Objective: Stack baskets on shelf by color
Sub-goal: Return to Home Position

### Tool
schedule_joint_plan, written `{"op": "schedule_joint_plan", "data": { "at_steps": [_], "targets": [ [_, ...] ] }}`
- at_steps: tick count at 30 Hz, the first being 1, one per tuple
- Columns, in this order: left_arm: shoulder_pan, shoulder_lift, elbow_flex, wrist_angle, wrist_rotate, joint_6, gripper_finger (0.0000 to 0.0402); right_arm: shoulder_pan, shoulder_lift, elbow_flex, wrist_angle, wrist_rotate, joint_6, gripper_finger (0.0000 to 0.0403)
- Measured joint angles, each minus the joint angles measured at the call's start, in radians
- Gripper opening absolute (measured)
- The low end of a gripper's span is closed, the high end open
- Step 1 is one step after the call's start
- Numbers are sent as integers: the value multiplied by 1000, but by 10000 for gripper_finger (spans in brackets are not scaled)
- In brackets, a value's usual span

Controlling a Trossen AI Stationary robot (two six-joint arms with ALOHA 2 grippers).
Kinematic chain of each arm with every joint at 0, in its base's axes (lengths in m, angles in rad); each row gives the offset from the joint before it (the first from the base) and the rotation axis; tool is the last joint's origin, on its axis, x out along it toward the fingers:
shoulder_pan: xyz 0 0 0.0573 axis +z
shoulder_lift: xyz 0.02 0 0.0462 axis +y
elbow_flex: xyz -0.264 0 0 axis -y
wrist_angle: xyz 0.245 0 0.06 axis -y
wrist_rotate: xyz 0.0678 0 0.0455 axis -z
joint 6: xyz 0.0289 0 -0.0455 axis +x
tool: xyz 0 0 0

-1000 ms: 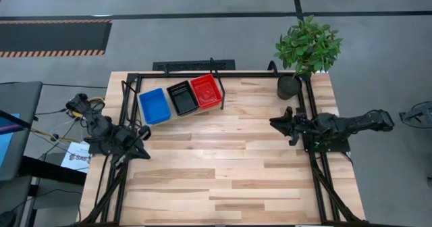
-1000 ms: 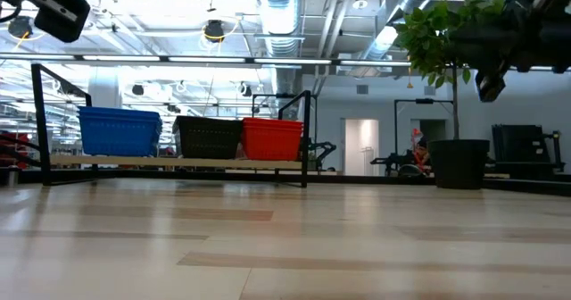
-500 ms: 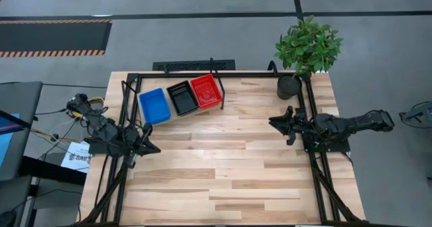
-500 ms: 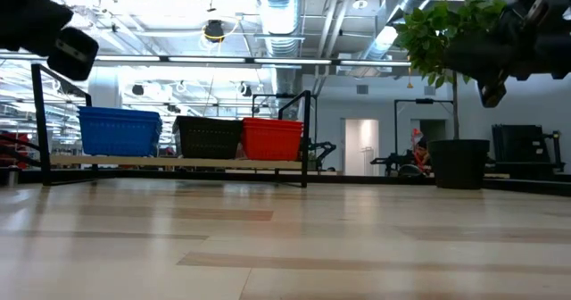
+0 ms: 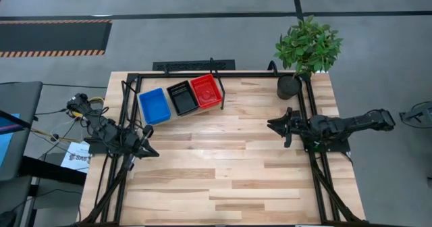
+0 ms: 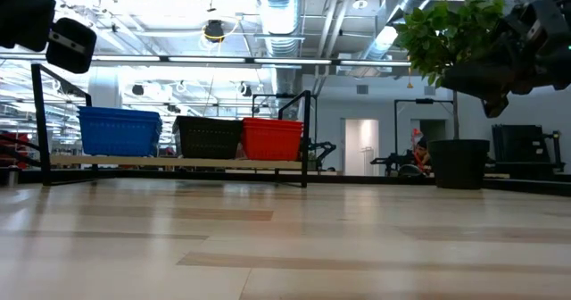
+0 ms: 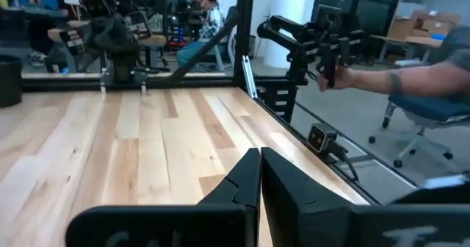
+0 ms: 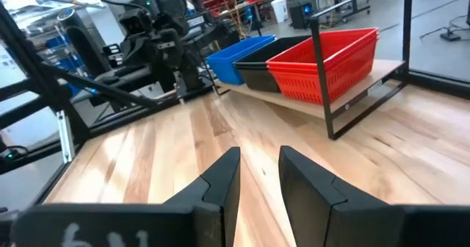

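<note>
Stacks of baskets sit side by side on the tilted shelf [image 6: 178, 163] at the table's far left: blue [image 5: 154, 106], black [image 5: 182, 97] and red [image 5: 206, 91], each resting by its bottom on the board. In the right wrist view the red basket [image 8: 327, 52] is nearest, then the black basket [image 8: 257, 74] and the blue basket [image 8: 235, 56]. My left gripper [image 5: 154, 150] hovers shut near the table's left edge, nearer than the shelf; its fingers meet in the left wrist view [image 7: 260, 166]. My right gripper [image 5: 270, 124] hovers open at the right side, pointing left toward the shelf [image 8: 258, 166].
A potted plant [image 5: 307, 48] stands at the far right corner, its black pot [image 5: 289, 86] just beyond the right arm. A black frame [image 5: 312, 119] runs around the table. A person's arm [image 7: 411, 78] shows beyond the table's edge in the left wrist view. Bare wood [image 5: 216, 166] lies between the arms.
My left gripper has swung a little toward the table's right and dropped lower. My right gripper has crept slightly toward the left and sunk a little. The baskets have stayed where they were.
</note>
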Motion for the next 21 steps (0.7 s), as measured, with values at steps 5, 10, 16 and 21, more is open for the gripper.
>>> {"op": "schedule_joint_plan", "data": {
  "at_steps": [5, 10, 16, 21],
  "targets": [
    [0, 0, 0, -1, 0, 4, 0, 0, 1, 0, -4, 0, 0, 118],
    [0, 0, 0, -2, -1, -7, 0, 0, 1, 0, -7, 0, 2, 118],
    [0, 0, 0, -3, -1, -8, 0, 0, 1, 0, -8, 0, 2, 118],
    [0, 0, 0, -3, -2, -9, 0, 0, 1, -1, -9, 0, 2, 118]
  ]
}}
